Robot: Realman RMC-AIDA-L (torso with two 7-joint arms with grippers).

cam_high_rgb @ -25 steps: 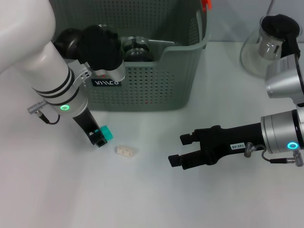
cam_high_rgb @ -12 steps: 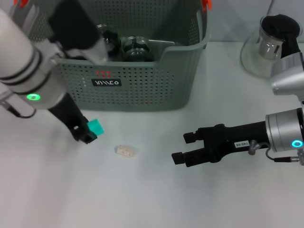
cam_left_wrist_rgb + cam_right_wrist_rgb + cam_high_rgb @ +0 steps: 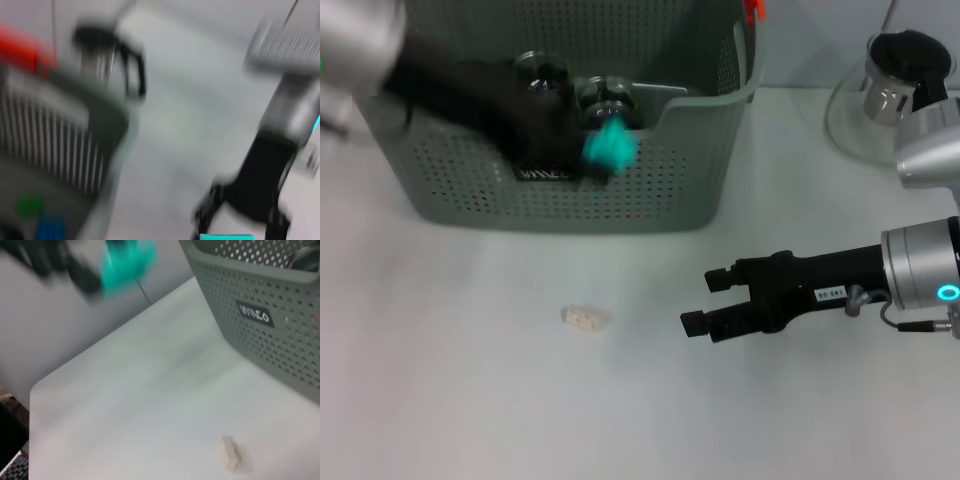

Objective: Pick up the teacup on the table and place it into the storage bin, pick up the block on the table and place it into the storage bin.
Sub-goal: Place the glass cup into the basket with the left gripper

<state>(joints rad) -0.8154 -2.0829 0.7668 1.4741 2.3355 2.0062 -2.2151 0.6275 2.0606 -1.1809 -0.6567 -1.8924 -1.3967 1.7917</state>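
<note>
Your right gripper (image 3: 698,300) hovers low over the table (image 3: 470,400), fingers apart and empty, pointing at the small cream block (image 3: 585,318) that lies flat on the bare surface just ahead of its tips. The block looks light, rigid and slightly ridged, so it should take a firm pinch across its short sides. Farther off, your left gripper (image 3: 595,150) is clamped on a teal block (image 3: 610,146), just above the front wall of the storage bin (image 3: 700,130). Glassware already sits inside, where a hard drop could chip it. The glass teapot (image 3: 890,95) stands beyond the right arm.
</note>
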